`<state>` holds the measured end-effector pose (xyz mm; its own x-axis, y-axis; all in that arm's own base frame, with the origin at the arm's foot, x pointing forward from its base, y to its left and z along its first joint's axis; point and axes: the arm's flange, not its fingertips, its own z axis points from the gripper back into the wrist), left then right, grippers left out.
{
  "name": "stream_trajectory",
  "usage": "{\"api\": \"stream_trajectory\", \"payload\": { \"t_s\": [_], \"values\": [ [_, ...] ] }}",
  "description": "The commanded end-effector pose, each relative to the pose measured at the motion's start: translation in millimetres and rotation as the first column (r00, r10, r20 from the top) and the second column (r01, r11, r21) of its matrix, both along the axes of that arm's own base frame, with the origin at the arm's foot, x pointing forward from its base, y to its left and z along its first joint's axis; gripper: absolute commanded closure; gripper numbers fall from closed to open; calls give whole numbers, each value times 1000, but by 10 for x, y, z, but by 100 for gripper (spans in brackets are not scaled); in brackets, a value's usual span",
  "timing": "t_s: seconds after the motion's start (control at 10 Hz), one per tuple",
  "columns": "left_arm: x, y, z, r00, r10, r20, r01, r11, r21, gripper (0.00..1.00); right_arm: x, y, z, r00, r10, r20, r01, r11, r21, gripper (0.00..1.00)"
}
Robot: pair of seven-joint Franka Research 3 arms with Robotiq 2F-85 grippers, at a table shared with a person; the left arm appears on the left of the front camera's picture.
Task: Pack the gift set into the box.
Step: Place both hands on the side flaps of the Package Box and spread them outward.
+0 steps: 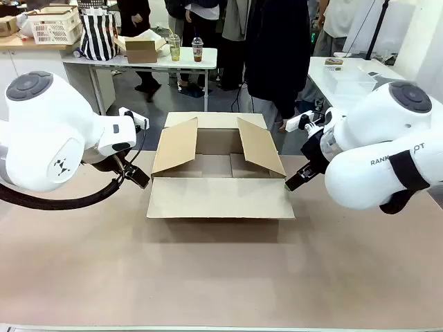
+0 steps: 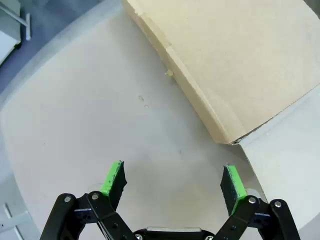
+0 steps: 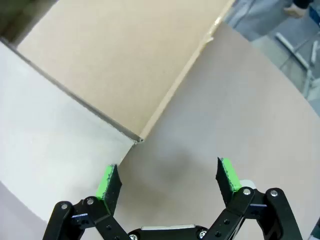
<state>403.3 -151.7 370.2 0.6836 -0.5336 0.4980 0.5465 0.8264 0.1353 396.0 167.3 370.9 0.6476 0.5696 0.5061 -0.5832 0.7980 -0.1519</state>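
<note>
Front view: box (image 1: 219,199), flaps open, lies between left hand (image 1: 137,175) and right hand (image 1: 297,180); both spread, empty, about equally near.

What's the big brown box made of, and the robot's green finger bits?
The box looks like plain matte brown cardboard; its flaps crease and show thick cut edges. The green pads look like dull rubber or foam, rough-edged; which one is unclear.

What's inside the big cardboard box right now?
Inside the box, bare cardboard floor shows between the two side flaps, nothing on it. The flaps lean inward and cover the space beneath them.
</note>
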Motion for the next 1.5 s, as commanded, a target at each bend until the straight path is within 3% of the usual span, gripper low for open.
{"api": "stream_trajectory", "payload": {
  "t_s": [0.0,1.3,1.4],
  "values": [
    [0,-1,1,1000,0,0,0,1000,0,0,0,0,1,1000,0,0,0,1000,0,0],
    [0,-1,0,1000,0,0,0,1000,0,0,0,1,0,1000,0,0,0,1000,0,0],
    [-113,82,238,999,10,-31,-9,1000,25,0,-92,-110,284,999,-46,-26,47,997,56,0]
  ]
}}
